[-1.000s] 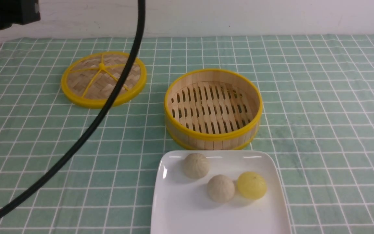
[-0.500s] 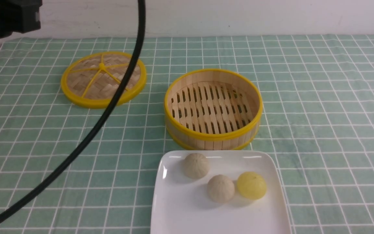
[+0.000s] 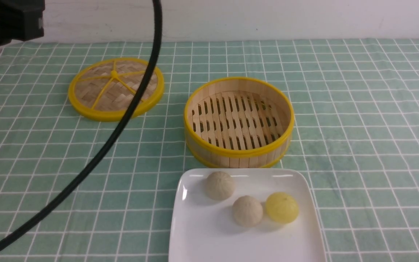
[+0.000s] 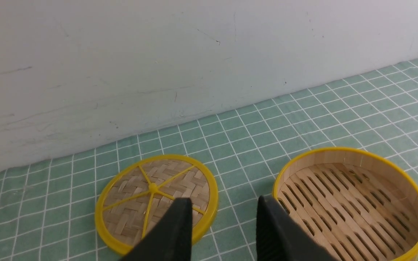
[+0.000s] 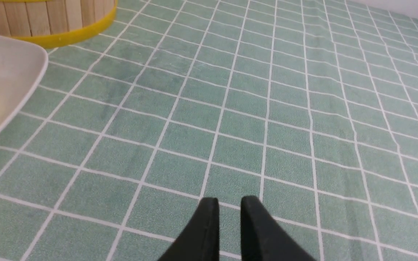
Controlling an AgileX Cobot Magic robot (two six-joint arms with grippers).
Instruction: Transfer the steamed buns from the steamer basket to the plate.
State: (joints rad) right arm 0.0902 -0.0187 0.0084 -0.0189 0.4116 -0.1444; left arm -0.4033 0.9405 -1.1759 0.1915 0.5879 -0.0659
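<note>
Buns: you have all three on the white square plate (image 3: 209, 233). One beige bun (image 3: 219, 185) sits near the plate's far edge, the second beige bun (image 3: 247, 211) is just beside the yellow bun (image 3: 282, 207), perhaps touching it.
Steamer basket: the steamer basket (image 3: 238, 153) stands bare-floored just behind the plate, nothing left inside.
Lid: the woven lid (image 3: 116, 88) lies flat on the worktop (image 3: 358, 120), well to the left of the basket.
Left hand: your left hand (image 4: 223, 226) hangs in the air above the lid and basket, jaws moderately apart, holding nothing.
Right hand: your right hand (image 5: 229, 217) hovers over bare cloth to the right of the plate, jaws nearly together with a slim gap, empty.
Progress: judging by the layout, the transfer looks finished.
Handling: should you reposition a bun, expect it light and probably soft, its dome rounded and liable to roll. Grip low across the widest part, gently, to avoid denting.
Risk: the glossy plate may let a nudged bun slide.
</note>
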